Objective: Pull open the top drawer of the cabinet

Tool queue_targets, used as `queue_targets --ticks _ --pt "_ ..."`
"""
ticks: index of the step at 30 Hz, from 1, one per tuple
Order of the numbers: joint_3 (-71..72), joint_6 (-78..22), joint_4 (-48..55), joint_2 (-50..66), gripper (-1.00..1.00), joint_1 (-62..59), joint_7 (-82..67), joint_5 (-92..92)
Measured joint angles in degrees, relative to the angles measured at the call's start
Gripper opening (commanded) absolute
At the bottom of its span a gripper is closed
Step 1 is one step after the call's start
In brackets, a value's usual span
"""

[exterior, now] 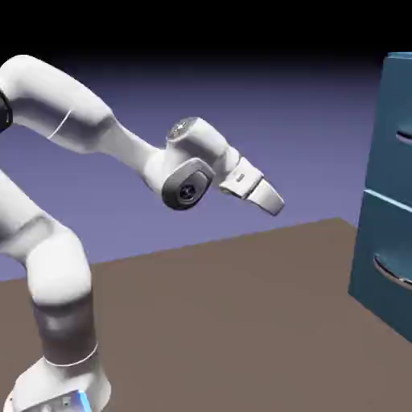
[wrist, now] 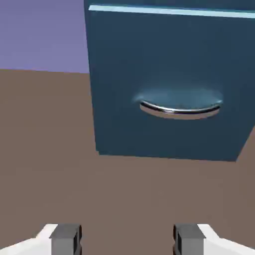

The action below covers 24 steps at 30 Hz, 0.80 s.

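A white Franka Panda arm (exterior: 60, 269) reaches toward a teal-blue cabinet (exterior: 382, 209) at the three o'clock edge of the exterior view, its gripper (wrist: 127, 241) well apart from the cabinet, fingers parted wide with nothing between them. The top drawer (exterior: 393, 133) sits shut at two o'clock, its curved handle (exterior: 405, 136) partly cut off by the frame. The lower drawer (wrist: 169, 64), with its silvery bar handle (wrist: 179, 110), fills the hand view's one o'clock, above the brown tabletop (wrist: 129, 199).

Blue-violet backdrop (exterior: 241, 113), seemingly brown tabletop (exterior: 225, 314)
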Motion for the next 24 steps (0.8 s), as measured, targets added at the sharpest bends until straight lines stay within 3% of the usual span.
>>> queue_targets --ticks 24 --pt "33.69 -13.76 23.37 -10.27 0.00 -46.95 -0.19 59.80"
